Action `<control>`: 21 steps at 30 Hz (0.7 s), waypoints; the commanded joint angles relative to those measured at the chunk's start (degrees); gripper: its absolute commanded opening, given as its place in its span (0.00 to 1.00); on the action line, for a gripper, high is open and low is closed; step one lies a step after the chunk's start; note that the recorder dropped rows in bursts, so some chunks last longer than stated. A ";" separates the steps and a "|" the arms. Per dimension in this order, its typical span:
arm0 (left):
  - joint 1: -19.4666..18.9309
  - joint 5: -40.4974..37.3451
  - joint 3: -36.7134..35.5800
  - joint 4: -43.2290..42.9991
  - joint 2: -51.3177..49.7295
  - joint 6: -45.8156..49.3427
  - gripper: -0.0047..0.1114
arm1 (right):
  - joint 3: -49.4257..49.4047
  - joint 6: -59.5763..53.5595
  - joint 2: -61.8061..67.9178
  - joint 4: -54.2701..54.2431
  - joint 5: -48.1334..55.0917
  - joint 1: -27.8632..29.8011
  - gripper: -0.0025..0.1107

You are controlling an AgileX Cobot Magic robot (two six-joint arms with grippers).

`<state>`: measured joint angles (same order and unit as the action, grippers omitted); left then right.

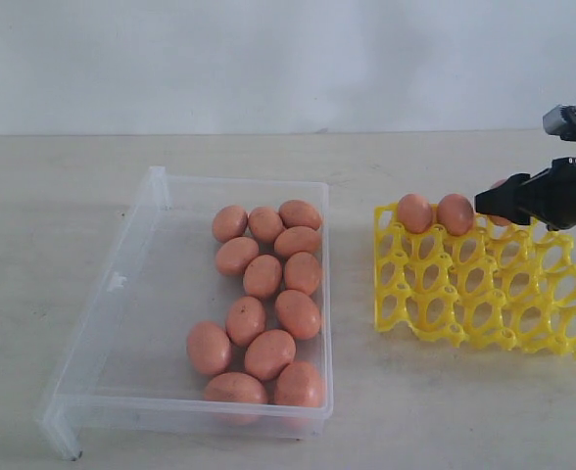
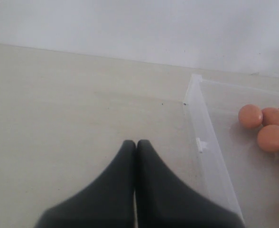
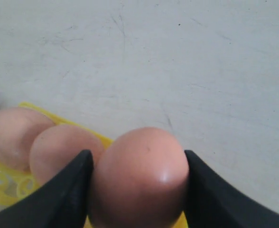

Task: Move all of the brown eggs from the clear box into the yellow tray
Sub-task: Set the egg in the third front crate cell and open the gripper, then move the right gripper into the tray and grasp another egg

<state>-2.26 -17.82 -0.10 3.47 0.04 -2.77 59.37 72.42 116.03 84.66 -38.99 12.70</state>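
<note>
Two brown eggs [image 1: 414, 211] in yellow tray [image 1: 378, 284], third egg [image 3: 138, 185] pinched by right claw [image 3: 137, 159]; left claw [image 2: 135, 142] pressed together.

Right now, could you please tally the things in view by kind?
eggs: 16 (13 in box, 2 in tray, 1 in right pincer)
box: 1
tray: 1
total: 18
</note>
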 commanded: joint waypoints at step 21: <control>0.16 0.39 0.10 0.13 -0.04 -0.03 0.00 | 0.17 6.18 -31.41 -8.98 -15.34 -7.45 0.02</control>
<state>-2.26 -17.82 -0.10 3.47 0.04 -2.77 59.37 77.71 90.47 72.46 -52.35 9.29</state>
